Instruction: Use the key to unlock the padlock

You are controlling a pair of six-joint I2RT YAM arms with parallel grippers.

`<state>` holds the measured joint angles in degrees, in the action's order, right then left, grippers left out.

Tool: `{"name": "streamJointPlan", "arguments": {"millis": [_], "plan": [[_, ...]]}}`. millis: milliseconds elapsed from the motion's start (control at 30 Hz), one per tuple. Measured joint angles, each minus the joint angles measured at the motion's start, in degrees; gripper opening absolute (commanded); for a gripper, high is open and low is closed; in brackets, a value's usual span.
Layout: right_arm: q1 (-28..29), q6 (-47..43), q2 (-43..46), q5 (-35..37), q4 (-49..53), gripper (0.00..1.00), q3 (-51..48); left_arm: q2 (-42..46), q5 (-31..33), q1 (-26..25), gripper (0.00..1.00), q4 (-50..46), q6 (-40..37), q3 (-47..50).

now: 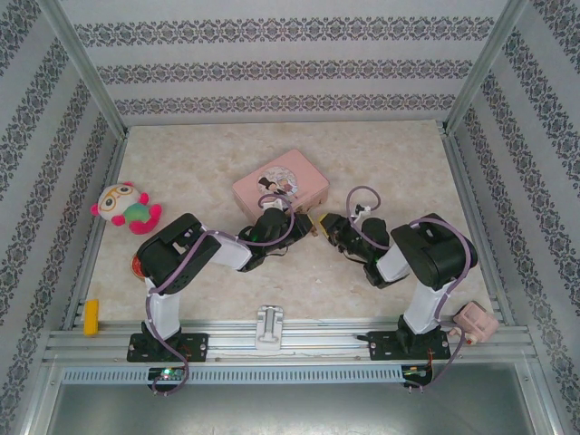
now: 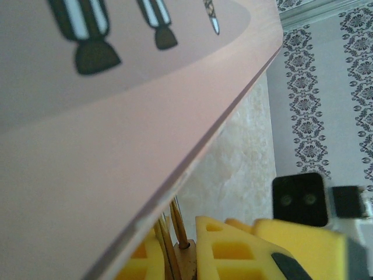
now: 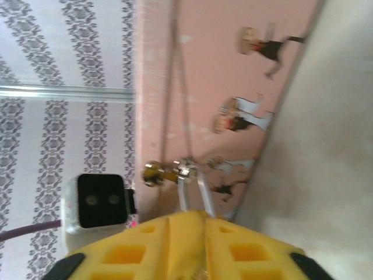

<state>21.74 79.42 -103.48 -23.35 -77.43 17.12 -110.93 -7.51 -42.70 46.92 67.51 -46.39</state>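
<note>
In the left wrist view the small brass padlock [image 2: 190, 259] sits between the yellow pads of my left gripper [image 2: 178, 230], which is shut on it. Its thin shackle [image 2: 178, 224] points up toward the pink tin's edge. My right gripper [image 3: 204, 217] is closing, and the key [image 3: 206, 195] sticks out of its pads as thin silver strips. These end in a silver knot and a small brass piece [image 3: 155, 174]. From above, my left gripper [image 1: 306, 224] and right gripper [image 1: 326, 223] meet tip to tip just in front of the tin.
The pink tin [image 1: 279, 186] lies right behind both grippers and looms close in the left wrist view [image 2: 116, 146]. A plush toy [image 1: 125, 207] sits at the left. A yellow block [image 1: 91, 317] and a pink object [image 1: 473, 322] rest by the front rail.
</note>
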Motion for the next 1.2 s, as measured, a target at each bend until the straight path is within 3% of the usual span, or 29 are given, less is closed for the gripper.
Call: {"name": "streamJointPlan", "arguments": {"millis": [333, 567, 633, 767, 1033, 1200], "plan": [[2.1, 1.3, -3.5, 0.7, 0.0, 0.06, -0.6, 0.5, -0.7, 0.0, 0.10, 0.0, -0.2, 0.6], [2.4, 1.5, -3.8, 1.3, 0.0, 0.04, 1.2, 0.5, -2.0, 0.0, 0.31, 0.8, 1.3, 0.6], [2.6, 1.5, -3.8, 1.3, 0.0, 0.04, 1.3, 0.5, -2.8, 0.0, 0.31, 1.2, 2.0, 0.6], [2.8, 1.7, -3.8, 1.9, -0.6, 0.03, 1.3, 0.5, -3.0, 0.0, 0.11, 1.1, 1.8, 0.6], [2.8, 1.7, -3.8, 1.9, -0.2, 0.04, 1.4, 0.5, -2.6, 0.0, 0.07, 0.4, 0.6, 0.6], [2.8, 0.3, -2.9, 1.9, -0.2, 0.12, 0.1, 0.6, -2.6, 0.0, 0.07, 0.0, 0.3, 0.6]]}}
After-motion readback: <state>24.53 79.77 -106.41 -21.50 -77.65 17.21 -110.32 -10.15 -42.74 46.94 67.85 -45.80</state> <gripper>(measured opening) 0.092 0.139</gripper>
